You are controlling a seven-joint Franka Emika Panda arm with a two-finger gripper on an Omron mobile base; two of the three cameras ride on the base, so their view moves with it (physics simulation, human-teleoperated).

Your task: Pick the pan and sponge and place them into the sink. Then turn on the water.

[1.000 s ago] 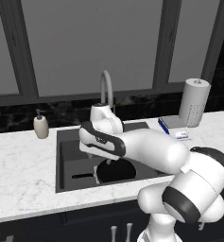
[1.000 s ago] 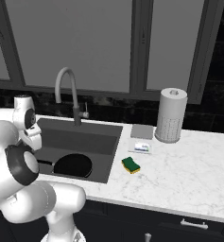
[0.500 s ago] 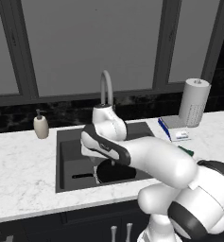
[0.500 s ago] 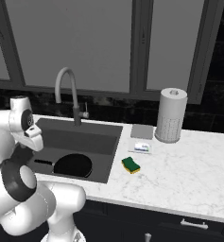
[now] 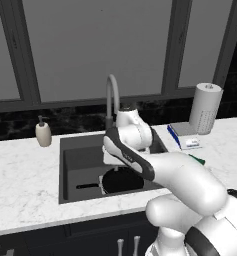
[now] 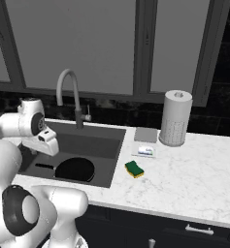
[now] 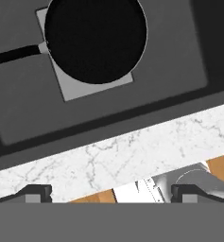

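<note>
The pan (image 7: pixel 94 40) lies flat on the bottom of the sink (image 6: pixel 106 145), resting over the light grey square at the basin floor. In the hand view its thin handle (image 7: pixel 14 53) points toward the left edge. In the right base view the pan (image 6: pixel 75 169) sits in the near part of the basin.

The sponge (image 6: pixel 134 169) lies on the white marble counter (image 6: pixel 194 179), just beside the right rim of the sink and apart from the pan. A blue-and-white flat box (image 6: pixel 146 150) lies behind it, and a paper towel roll (image 6: pixel 175 118) stands farther back.

The tool (image 7: pixel 111 191) is open and holds nothing. Its fingertips (image 7: pixel 35 191) stand wide apart above the near rim of the sink.

The arched faucet (image 6: pixel 70 99) stands behind the basin. A soap dispenser (image 5: pixel 43 133) stands on the counter left of the sink.
</note>
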